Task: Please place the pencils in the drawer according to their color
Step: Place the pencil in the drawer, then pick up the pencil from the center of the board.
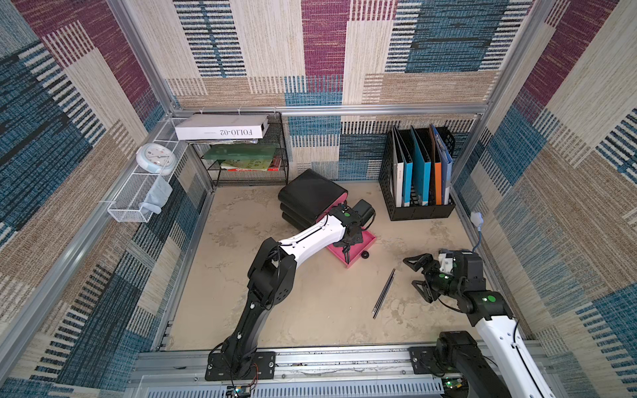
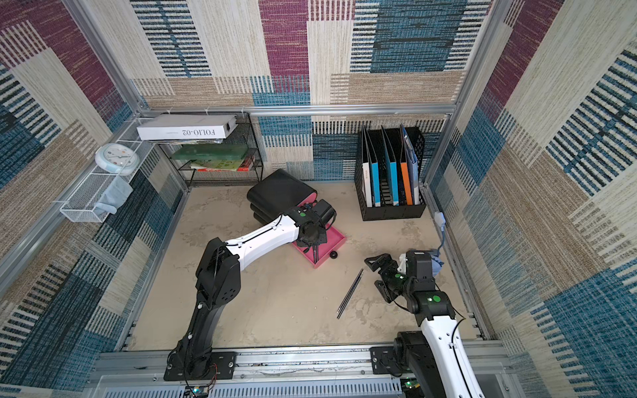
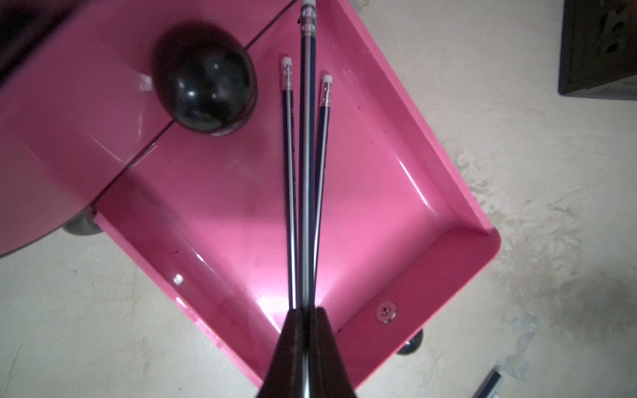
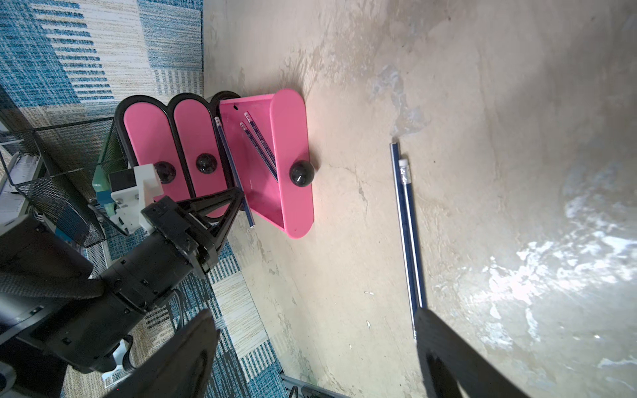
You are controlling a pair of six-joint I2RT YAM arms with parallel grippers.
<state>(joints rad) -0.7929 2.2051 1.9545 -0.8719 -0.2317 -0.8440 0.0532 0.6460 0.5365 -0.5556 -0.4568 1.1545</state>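
The pink drawer (image 1: 369, 237) (image 2: 336, 238) (image 3: 379, 206) (image 4: 263, 196) stands pulled out from the bottom of a black cabinet (image 1: 310, 194). Two dark navy pencils (image 3: 287, 144) (image 4: 260, 148) lie inside it. My left gripper (image 1: 346, 249) (image 2: 315, 246) (image 3: 306, 310) hovers over the drawer, shut on a third navy pencil (image 3: 307, 103) (image 4: 229, 158) that points along the drawer. Two more navy pencils (image 1: 384, 293) (image 2: 350, 293) (image 4: 408, 234) lie side by side on the table. My right gripper (image 1: 413, 272) (image 2: 375, 272) (image 4: 317, 320) is open just to their right, holding nothing.
The drawer's black knob (image 1: 365, 255) faces the table's middle. At the back right is a black file holder (image 1: 418, 179) with folders. A wire shelf (image 1: 248, 158) with books and a white box (image 1: 220, 127) is at the back left. A clock (image 1: 155, 158) sits on a white basket (image 1: 134, 200).
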